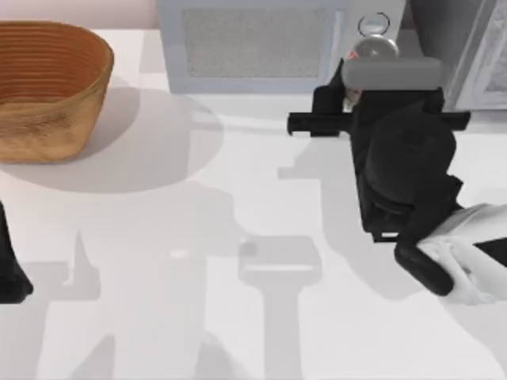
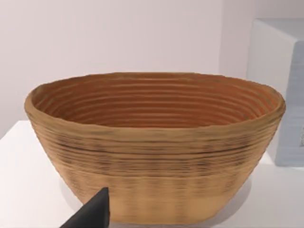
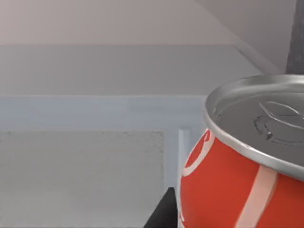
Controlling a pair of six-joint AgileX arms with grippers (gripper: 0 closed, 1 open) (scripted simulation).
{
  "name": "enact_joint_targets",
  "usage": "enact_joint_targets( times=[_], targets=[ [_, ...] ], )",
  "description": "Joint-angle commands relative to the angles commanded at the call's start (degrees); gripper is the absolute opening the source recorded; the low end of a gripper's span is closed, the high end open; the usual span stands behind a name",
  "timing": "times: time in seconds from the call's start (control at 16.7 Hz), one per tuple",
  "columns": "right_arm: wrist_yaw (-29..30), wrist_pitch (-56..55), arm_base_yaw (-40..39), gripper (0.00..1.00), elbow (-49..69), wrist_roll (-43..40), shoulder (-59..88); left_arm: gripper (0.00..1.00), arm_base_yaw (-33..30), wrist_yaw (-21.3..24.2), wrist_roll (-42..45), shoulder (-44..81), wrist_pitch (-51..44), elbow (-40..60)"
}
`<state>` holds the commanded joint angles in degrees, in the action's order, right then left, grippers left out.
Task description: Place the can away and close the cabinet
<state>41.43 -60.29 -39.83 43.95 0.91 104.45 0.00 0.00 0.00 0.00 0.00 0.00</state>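
Note:
The can is red with white lettering and a silver top, and it sits very close in the right wrist view. One dark finger shows beside it. From above, the can's silver top shows at the right end of the cabinet's front. My right gripper is shut on the can, with the arm reaching in from the right. The cabinet is a pale grey box at the back of the table, and its door stands swung open at the far right. My left gripper is parked at the left edge.
A woven brown basket stands at the back left, and the left wrist view faces its side. The white table stretches open in front of the cabinet, between the two arms.

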Motion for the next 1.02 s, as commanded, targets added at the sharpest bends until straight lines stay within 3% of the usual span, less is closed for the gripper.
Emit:
enact_joint_targets(
  times=[0.36,1.02],
  targets=[
    [-7.8,11.4,7.5,0.00,-8.3,-0.2,-19.7,1.00,0.0,0.0,0.0,0.0,0.0,0.0],
    [-29.6,43.1,28.5,0.00,-31.4,-0.7,-74.7,1.00,0.0,0.0,0.0,0.0,0.0,0.0]
  ],
)
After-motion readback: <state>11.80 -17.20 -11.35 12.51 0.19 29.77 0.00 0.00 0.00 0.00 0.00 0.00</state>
